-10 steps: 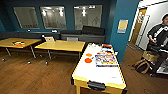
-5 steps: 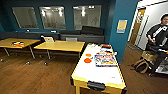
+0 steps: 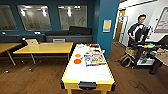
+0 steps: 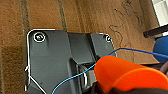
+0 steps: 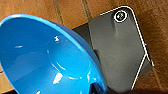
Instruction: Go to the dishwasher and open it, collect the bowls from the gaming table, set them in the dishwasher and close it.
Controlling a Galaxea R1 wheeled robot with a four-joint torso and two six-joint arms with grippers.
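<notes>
The gaming table [image 3: 87,71], white-topped with a yellow edge, stands straight ahead in the head view. Two orange bowls [image 3: 77,61] lie on its left side, one behind the other. In the left wrist view an orange bowl [image 4: 125,75] hangs over the wooden floor, close to the camera, with my left gripper [image 4: 116,90] shut on it. A bright blue bowl [image 5: 47,60] is tilted above the floor in the right wrist view, with my right gripper [image 5: 96,88] shut on its rim. The same blue bowl [image 4: 161,48] peeks in at the edge of the left wrist view. The dishwasher is out of view.
A colourful printed sheet [image 3: 94,59] lies on the gaming table's far half. Yellow-topped tables [image 3: 47,47] stand to the left and a teal pillar [image 3: 107,25] behind. On the right a person [image 3: 137,30] stands at a dark cart [image 3: 147,50], with a bag [image 3: 126,60] on the floor.
The whole head picture has slid slightly to the left, so the camera has turned a little. The bowls on the table have not moved.
</notes>
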